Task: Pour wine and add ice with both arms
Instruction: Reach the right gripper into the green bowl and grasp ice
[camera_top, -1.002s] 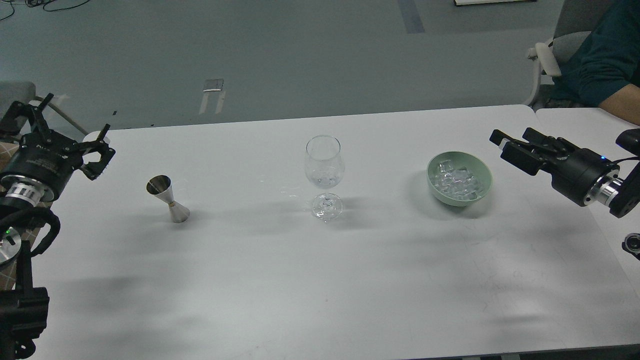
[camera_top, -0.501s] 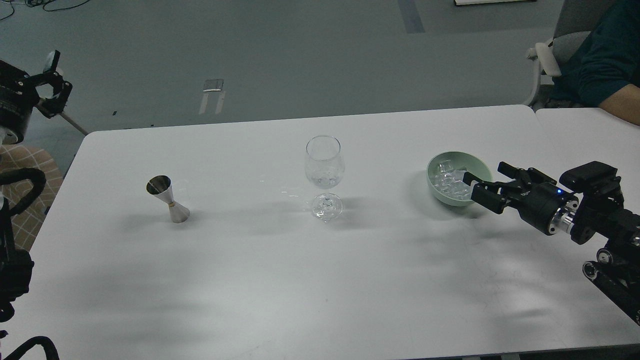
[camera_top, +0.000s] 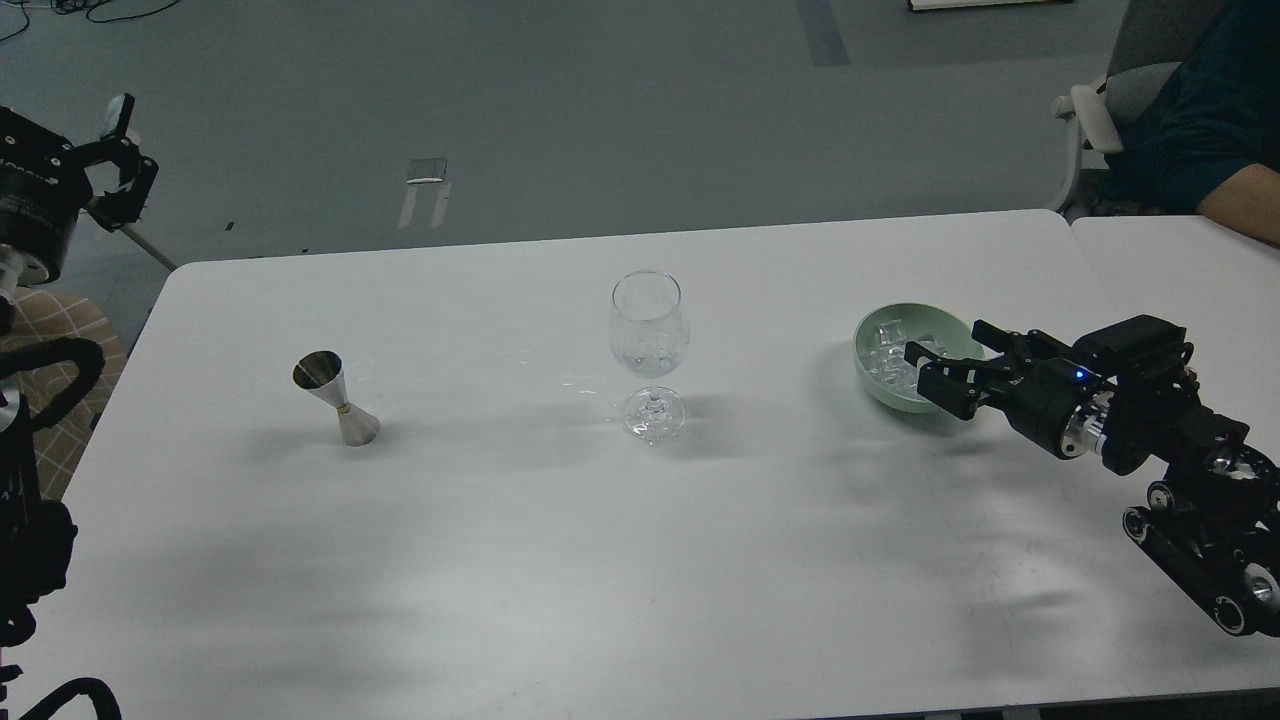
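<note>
A clear stemmed wine glass (camera_top: 650, 335) stands upright at the table's middle. A steel jigger (camera_top: 336, 398) stands to its left. A pale green bowl (camera_top: 882, 397) at the right holds several small clear ice cubes (camera_top: 886, 352). My right gripper (camera_top: 934, 369) reaches in from the right with its fingers spread, its tips over the bowl's near right rim and the ice. I cannot tell if it touches a cube. My left gripper (camera_top: 128, 150) is open and empty, raised off the table's far left corner, well away from the jigger.
The white table (camera_top: 640, 560) runs across the view. A second white table (camera_top: 1180, 260) adjoins it at the right. A person in a teal sleeve (camera_top: 1210, 120) sits on a grey chair (camera_top: 1095, 115) at the back right.
My right arm dropped from above the table and moved left, bringing its gripper over the bowl. My left gripper lifted up and away from the table's left edge to the far left.
</note>
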